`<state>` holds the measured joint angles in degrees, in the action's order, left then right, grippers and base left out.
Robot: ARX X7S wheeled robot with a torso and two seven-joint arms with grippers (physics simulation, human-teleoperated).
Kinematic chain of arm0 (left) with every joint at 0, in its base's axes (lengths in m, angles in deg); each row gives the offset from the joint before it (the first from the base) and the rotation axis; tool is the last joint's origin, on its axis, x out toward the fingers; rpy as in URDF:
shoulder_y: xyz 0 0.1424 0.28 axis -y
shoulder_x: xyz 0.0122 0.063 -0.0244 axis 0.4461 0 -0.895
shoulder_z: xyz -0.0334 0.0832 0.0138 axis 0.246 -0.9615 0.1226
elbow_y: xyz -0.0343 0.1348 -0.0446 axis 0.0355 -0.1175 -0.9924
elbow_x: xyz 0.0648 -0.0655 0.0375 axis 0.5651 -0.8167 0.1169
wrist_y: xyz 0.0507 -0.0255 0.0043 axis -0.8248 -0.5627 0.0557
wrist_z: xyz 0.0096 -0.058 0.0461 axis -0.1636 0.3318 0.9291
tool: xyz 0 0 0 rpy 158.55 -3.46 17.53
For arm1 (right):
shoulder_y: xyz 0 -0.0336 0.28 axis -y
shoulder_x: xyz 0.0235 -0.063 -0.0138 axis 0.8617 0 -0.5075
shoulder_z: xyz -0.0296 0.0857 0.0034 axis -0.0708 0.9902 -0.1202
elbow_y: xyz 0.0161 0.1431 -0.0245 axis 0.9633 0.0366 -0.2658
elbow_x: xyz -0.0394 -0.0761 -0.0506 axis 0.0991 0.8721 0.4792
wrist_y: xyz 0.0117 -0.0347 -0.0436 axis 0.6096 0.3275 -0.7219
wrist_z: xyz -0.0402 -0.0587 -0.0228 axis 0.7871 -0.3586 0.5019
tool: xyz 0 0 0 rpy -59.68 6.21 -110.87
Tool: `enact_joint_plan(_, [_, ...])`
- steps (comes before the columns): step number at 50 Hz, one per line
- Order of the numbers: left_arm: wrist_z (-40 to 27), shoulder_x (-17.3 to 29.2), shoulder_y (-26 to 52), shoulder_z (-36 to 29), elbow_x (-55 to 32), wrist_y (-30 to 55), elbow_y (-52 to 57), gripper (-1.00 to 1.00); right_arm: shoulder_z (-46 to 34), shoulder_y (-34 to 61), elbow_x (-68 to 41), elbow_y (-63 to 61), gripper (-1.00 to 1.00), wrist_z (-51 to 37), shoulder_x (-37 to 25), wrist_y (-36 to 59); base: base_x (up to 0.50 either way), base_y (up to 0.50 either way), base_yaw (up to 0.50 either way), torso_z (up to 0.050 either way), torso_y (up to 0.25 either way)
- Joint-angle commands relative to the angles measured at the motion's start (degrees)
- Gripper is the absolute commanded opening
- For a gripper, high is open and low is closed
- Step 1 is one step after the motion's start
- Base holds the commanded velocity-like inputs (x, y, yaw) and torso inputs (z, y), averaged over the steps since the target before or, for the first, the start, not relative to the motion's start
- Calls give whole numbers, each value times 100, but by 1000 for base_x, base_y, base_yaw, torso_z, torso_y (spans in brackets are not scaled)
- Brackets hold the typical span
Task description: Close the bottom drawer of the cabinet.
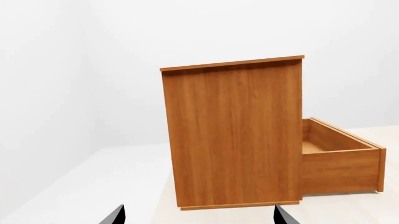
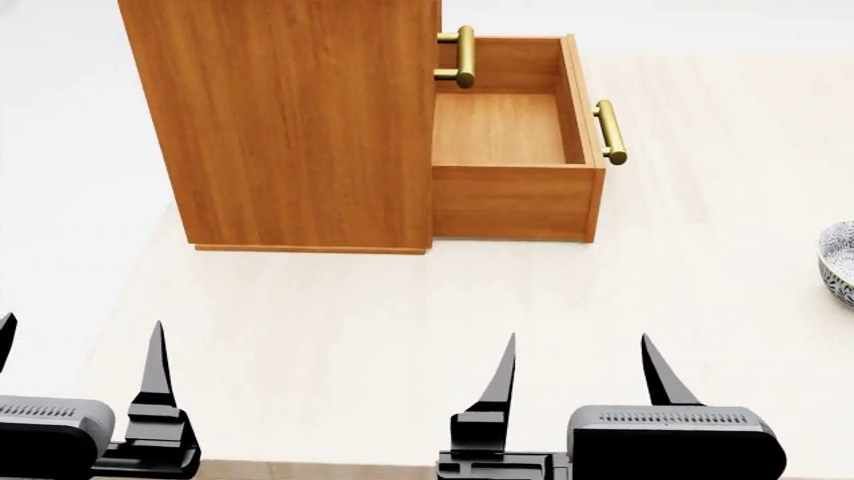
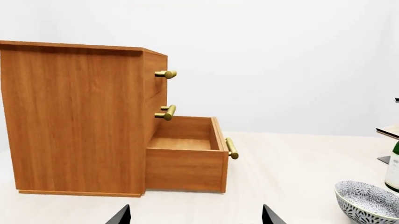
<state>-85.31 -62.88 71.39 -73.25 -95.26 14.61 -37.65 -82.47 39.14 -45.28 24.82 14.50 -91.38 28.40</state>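
Observation:
The cabinet (image 2: pixel 300 120) is a tall warm-brown wooden box standing on the pale table, its plain side facing me; it also shows in the left wrist view (image 1: pixel 234 135) and right wrist view (image 3: pixel 74 116). The bottom drawer (image 2: pixel 514 195) is pulled far out to the right, empty, with a brass bar handle (image 2: pixel 610 132) on its front; it also shows in the right wrist view (image 3: pixel 186 168) and left wrist view (image 1: pixel 341 163). My left gripper (image 2: pixel 78 365) and right gripper (image 2: pixel 577 370) are both open and empty, low near the table's front edge, well short of the cabinet.
The upper drawers' brass handles (image 2: pixel 462 55) stick out above the open drawer. A blue-patterned white bowl (image 3: pixel 369 203) sits on the table at the right (image 2: pixel 839 262). A bottle's lower part (image 3: pixel 393 168) and a dark-edged object stand further right.

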Motion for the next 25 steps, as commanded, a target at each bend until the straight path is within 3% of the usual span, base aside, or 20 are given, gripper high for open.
enact_joint_plan(1, [-35,22,-6,-9,-54,-20,-15,100,96,32,-182,-32,100,-46,20,6,0,0,0,0,0])
enact_joint_plan(6, [-53,28,-8,-14,-78,-15,11,100,109,30,-383,-79,100,83,-14,53,82,0,0,0,0])
enact_joint_plan(25, [-142,73,-2,-38,-113,-11,31,100,30,63,-439,-109,100,40,-108,88,497,0,0,0,0])
